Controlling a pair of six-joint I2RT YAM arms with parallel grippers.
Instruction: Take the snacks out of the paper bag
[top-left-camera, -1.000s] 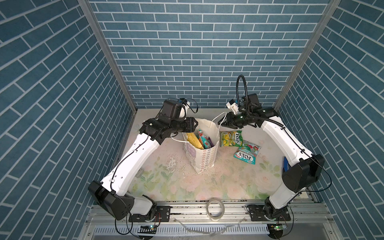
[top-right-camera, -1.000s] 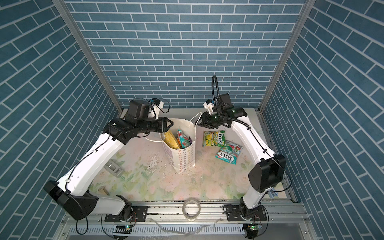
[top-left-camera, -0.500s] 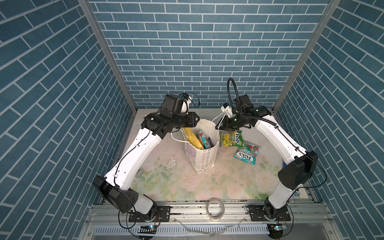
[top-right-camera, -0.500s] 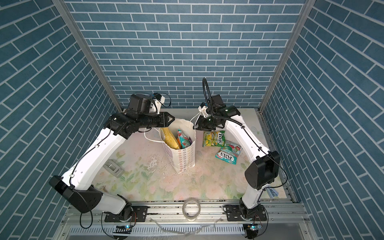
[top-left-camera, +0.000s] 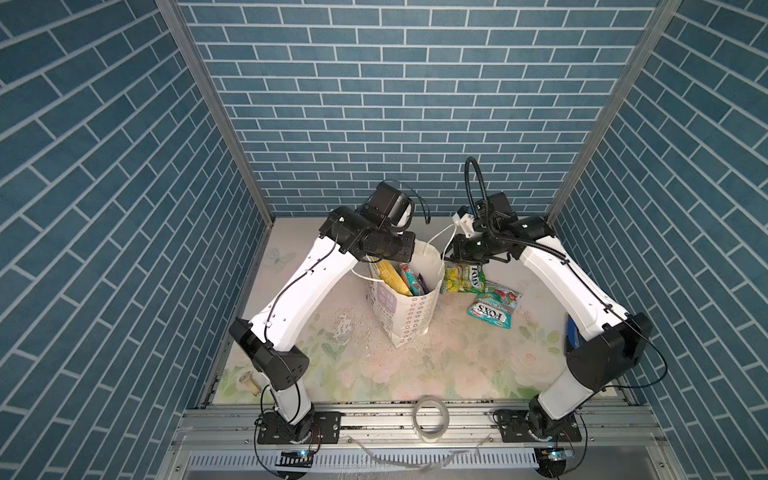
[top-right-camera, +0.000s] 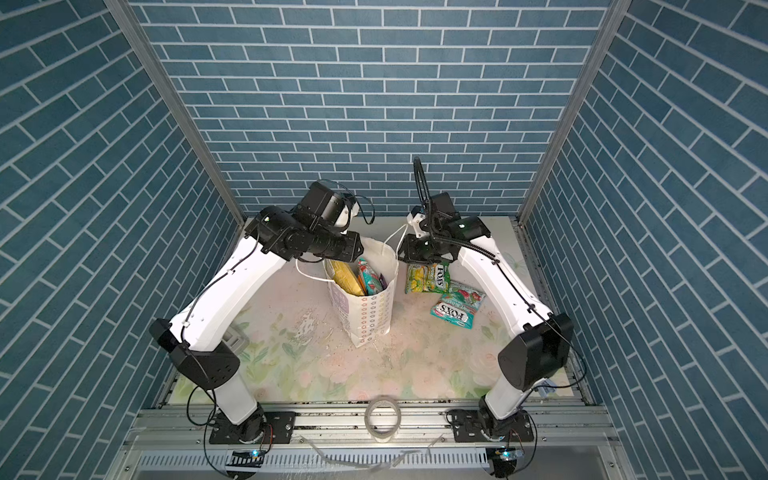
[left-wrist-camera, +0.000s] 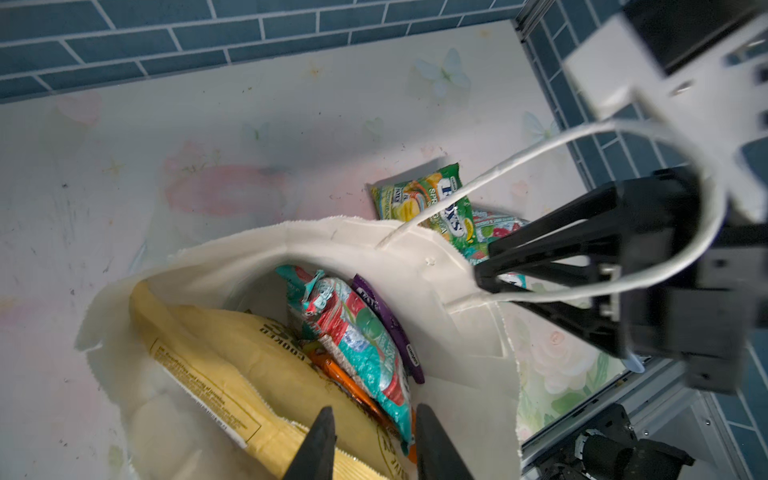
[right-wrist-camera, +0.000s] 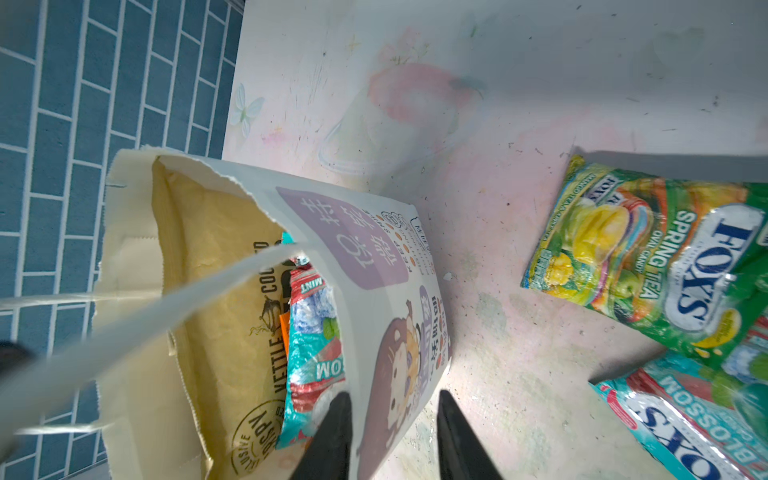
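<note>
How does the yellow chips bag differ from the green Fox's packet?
The yellow chips bag stands on end inside the paper bag; the green Fox's packet lies flat on the table. The chips bag is larger and pale yellow; the packet smaller and green. Both are snacks.

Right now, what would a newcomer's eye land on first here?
The white paper bag standing mid-table, its open mouth stuffed with a yellow chips bag and bright packets. Right of it lie a green packet and a teal packet, both FOX'S. The left claw and right claw hang at the bag's mouth.
</note>
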